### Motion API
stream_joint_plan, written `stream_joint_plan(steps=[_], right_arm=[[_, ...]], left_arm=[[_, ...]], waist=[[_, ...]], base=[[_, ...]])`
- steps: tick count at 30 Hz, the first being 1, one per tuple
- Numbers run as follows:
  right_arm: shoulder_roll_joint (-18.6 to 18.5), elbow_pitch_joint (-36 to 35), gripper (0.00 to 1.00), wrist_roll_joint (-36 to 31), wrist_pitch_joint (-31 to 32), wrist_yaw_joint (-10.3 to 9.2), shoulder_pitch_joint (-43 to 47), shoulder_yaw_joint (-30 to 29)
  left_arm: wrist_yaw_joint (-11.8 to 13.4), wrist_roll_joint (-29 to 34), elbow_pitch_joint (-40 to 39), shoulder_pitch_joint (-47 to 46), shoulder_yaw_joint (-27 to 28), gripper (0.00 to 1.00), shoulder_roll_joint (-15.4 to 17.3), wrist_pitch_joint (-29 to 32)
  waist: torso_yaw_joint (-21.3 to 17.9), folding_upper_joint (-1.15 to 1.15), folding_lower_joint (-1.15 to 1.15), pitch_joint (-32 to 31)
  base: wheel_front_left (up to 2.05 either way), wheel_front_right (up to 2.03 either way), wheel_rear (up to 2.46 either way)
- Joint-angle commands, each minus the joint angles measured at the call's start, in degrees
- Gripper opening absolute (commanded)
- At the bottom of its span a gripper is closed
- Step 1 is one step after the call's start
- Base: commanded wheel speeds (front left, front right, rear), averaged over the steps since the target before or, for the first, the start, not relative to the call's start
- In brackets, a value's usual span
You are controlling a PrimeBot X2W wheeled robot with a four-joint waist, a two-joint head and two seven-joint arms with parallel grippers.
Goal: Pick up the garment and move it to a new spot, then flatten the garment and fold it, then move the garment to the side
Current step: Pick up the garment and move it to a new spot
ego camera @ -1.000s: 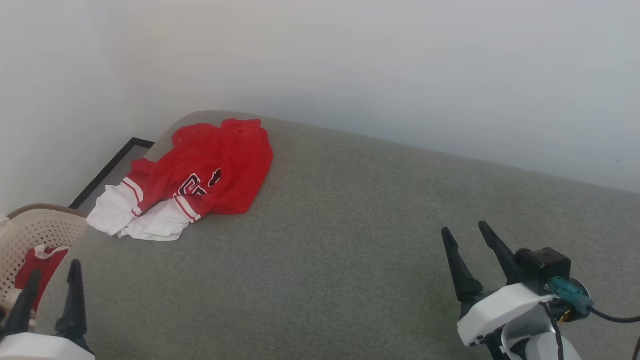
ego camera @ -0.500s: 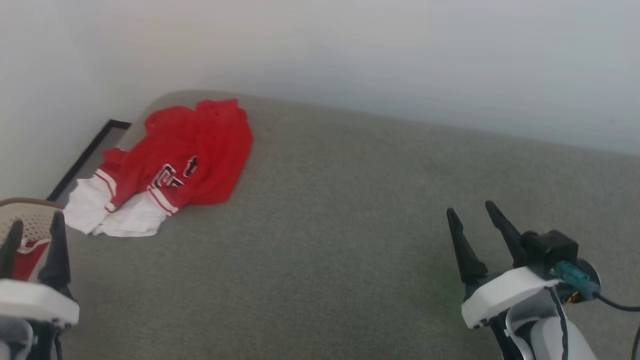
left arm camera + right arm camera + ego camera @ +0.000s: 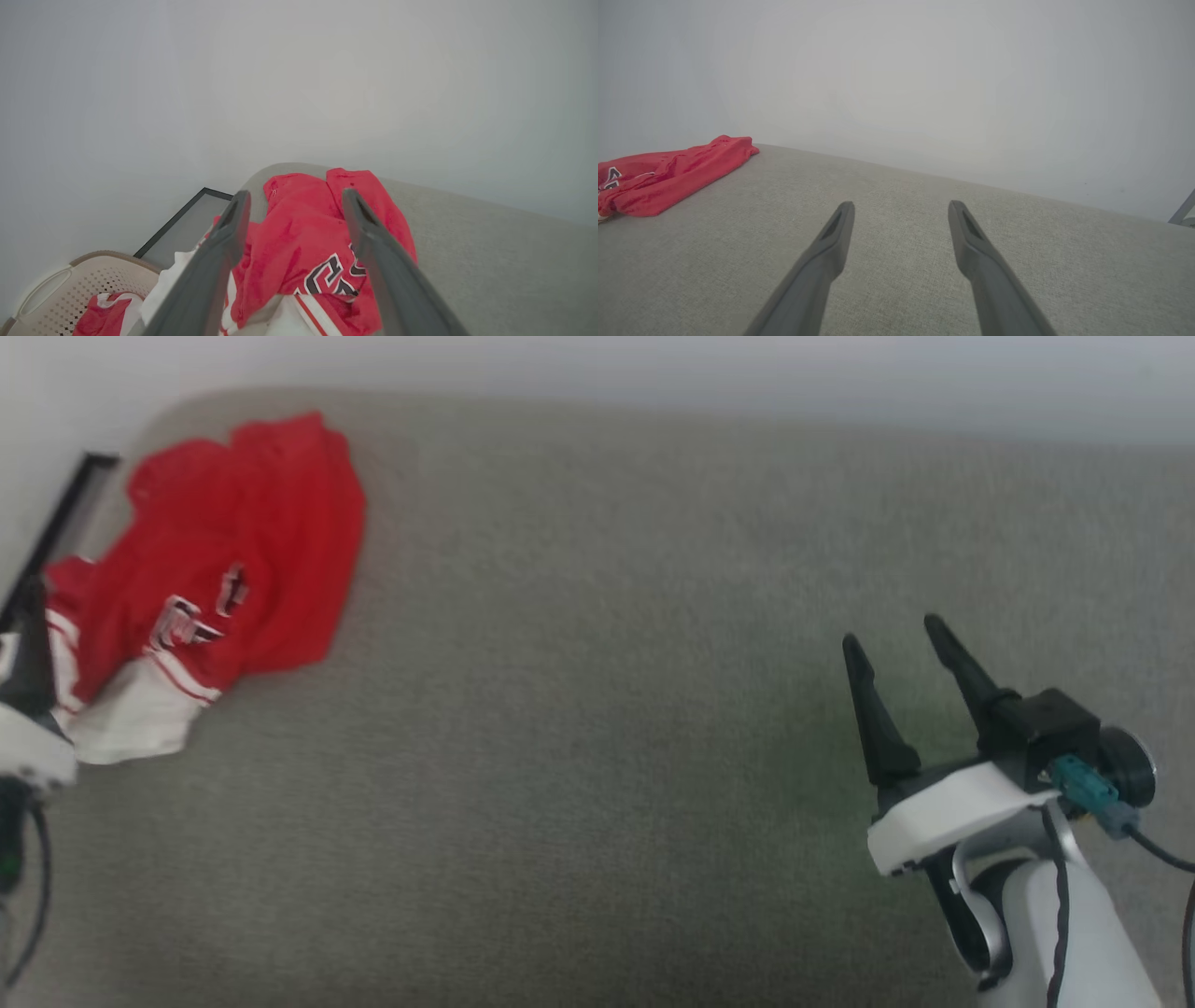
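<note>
The garment (image 3: 224,569) was found crumpled at the far left corner of the upholstered surface (image 3: 597,756), by its edge. The left gripper (image 3: 294,200) was poised just before it and the right gripper (image 3: 892,630) well apart, both with fingers spread and empty. A single bunched layer might be pinched, or cloth dragged off the edge. The garment's long axis was judged diagonal, white sleeves nearest, red body toward the wall.

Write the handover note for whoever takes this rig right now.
Left pincer: open, empty, aimed at the garment, apparently not touching it.
Right pincer: open, empty, over bare grey upholstery.
Garment: crumpled at the upholstery's far left corner, near a basket.
Done: nothing yet.
Left: pick up, move, flatten, fold, set aside.
</note>
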Motion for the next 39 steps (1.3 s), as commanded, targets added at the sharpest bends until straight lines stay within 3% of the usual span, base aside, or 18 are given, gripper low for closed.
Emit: stream_joint_plan(steps=[1, 8, 14, 21, 23, 27, 29, 32, 33, 34, 39], right_arm=[[0.2, -0.8, 1.0, -0.5, 0.3, -0.02, -1.0, 0.2], [0.3, -4.0, 1.0, -3.0, 1.5, -0.03, -3.6, 0.3], [0.3, -6.8, 1.0, -4.1, 2.6, -0.03, -5.4, 0.7], [0.3, -8.5, 1.0, -5.0, 3.5, -0.03, -6.5, 1.1], [0.3, -8.8, 1.0, -5.3, 3.8, -0.03, -6.8, 1.2], [0.3, -9.6, 1.0, -5.4, 4.0, -0.03, -7.1, 1.1], [0.3, -9.9, 1.0, -5.2, 4.0, -0.03, -7.2, 1.0], [0.3, -9.6, 1.0, -5.0, 3.7, -0.03, -7.5, 1.0], [0.3, -9.4, 1.0, -4.8, 3.5, -0.03, -7.5, 0.9], [0.3, -9.2, 1.0, -4.7, 3.3, -0.03, -7.5, 0.8], [0.3, -8.2, 1.0, -4.0, 2.1, -0.03, -7.2, 0.2]], left_arm=[[-0.3, -0.8, 1.9, -2.4, -0.6, 1.0, 0.8, -0.1], [-0.4, -6.5, 9.6, -12.6, -8.1, 1.0, 3.4, 2.5], [-0.4, -13.3, 16.4, -20.0, -14.1, 1.0, 4.9, 8.3], [-0.4, -20.8, 24.8, -25.4, -19.4, 1.0, 5.1, 22.7], [-0.2, -22.5, 29.0, -25.7, -21.8, 1.0, 4.2, 29.9], [-0.1, -23.8, 32.6, -26.0, -24.3, 1.0, 2.2, 37.4], [-0.1, -24.7, 33.0, -26.1, -25.0, 1.0, 1.1, 38.6], [-0.1, -25.8, 32.3, -26.4, -24.9, 1.0, 1.4, 35.4], [-0.1, -25.9, 32.1, -26.7, -24.9, 0.58, 2.0, 34.0], [-0.1, -26.1, 31.5, -27.1, -24.9, 0.0, 2.6, 32.6], [-0.2, -25.1, 30.7, -29.5, -25.3, 0.0, 5.6, 26.8]], waist=[[-2.2, 0.0, 0.0, 4.3], [-3.4, 0.0, 0.0, 11.9], [-3.9, 0.0, 0.0, 17.6], [-4.1, 0.0, 0.0, 21.3], [-4.2, 0.0, 0.0, 22.1], [-4.2, 0.0, 0.0, 23.2], [-4.1, 0.0, 0.0, 23.5], [-4.1, 0.0, 0.0, 23.5], [-4.0, 0.0, 0.0, 23.2], [-4.0, 0.0, 0.0, 22.9], [-3.7, 0.0, 0.0, 20.9]], base=[[0.0, 0.0, 0.0], [0.0, 0.0, 0.0], [0.0, 0.0, 0.0], [0.0, 0.0, 0.0], [0.0, 0.0, 0.0], [0.0, 0.0, 0.0], [0.0, 0.0, 0.0], [0.0, 0.0, 0.0], [0.0, 0.0, 0.0], [0.0, 0.0, 0.0], [0.0, 0.0, 0.0]])
